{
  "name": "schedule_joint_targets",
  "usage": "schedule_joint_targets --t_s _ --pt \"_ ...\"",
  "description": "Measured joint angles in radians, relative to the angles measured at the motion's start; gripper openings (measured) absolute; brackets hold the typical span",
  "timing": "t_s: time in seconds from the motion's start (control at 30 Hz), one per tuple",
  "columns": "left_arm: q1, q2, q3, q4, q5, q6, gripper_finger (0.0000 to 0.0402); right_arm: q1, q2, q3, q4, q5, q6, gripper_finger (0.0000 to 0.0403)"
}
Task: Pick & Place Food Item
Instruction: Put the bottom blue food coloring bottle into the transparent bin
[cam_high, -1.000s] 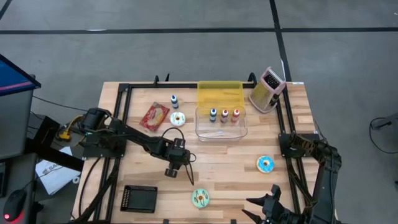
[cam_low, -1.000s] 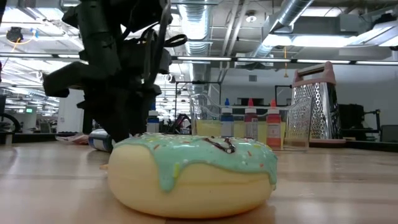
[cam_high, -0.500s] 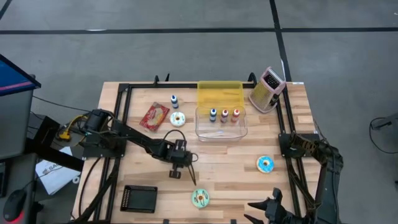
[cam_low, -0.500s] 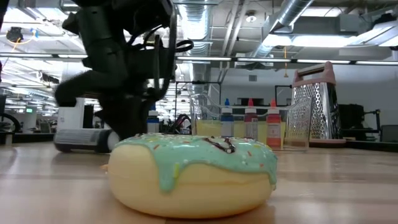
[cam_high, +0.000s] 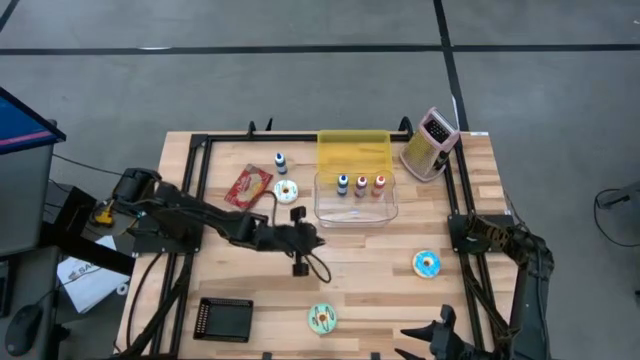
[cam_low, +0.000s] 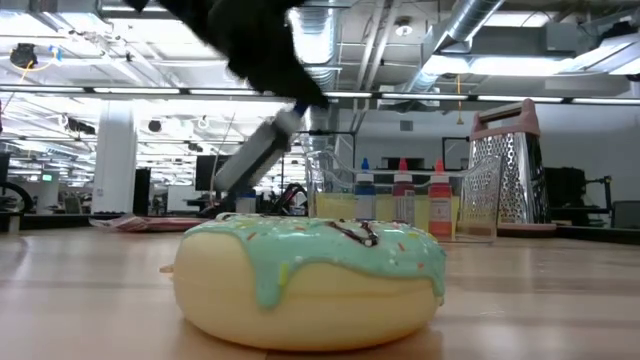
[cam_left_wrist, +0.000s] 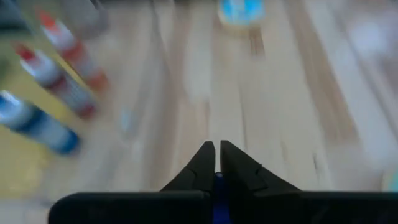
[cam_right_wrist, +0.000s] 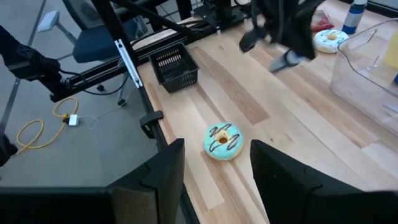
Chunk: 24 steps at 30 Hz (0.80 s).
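A green-iced donut (cam_high: 322, 318) (cam_low: 310, 275) (cam_right_wrist: 222, 140) lies flat on the table near the front edge. A blue-iced donut (cam_high: 427, 263) (cam_left_wrist: 241, 9) lies to the right, and a white-iced one (cam_high: 286, 190) lies at the middle left beside a red packet (cam_high: 248, 185). My left gripper (cam_high: 316, 242) (cam_left_wrist: 216, 148) hangs over the table's middle. It is shut on a small blue-capped bottle and slants down toward the blue donut. My right gripper (cam_high: 420, 325) (cam_right_wrist: 216, 149) stands open above the front edge, and the green donut lies ahead of its fingers.
A clear tub (cam_high: 356, 195) holding three small bottles stands behind the left gripper, with a yellow box (cam_high: 353, 150) behind it. A grater (cam_high: 430, 143) is at the far right. A lone blue-capped bottle (cam_high: 280, 161) and a black basket (cam_high: 224, 318) are on the left.
My left gripper has risen from just above the table. It has tipped from pointing down to slanting toward the table's right edge, and it has shifted a little to the right. It has lifted a small bottle off the table; no other object has moved.
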Motion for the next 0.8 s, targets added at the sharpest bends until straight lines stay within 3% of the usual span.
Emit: schedule_joint_targets --t_s 0.23,0.43,0.6,0.8 --pt "-0.021 0.016 0.0 0.479 -0.238 0.147 0.0003 0.027 0.0 0.0 0.0 0.052 -0.012 0.0175" --pt "0.007 0.163 0.0 0.976 -0.326 0.3 0.0003 0.038 0.002 0.0 -0.003 0.077 -0.024 0.0175" --pt "0.062 0.338 0.0 1.314 -0.34 0.31 0.0003 0.043 0.002 0.0 -0.003 0.086 -0.039 0.0175" --pt "0.122 0.468 0.066 1.404 -0.404 0.264 0.0003 0.043 0.003 0.0 -0.003 0.093 -0.042 0.0175"
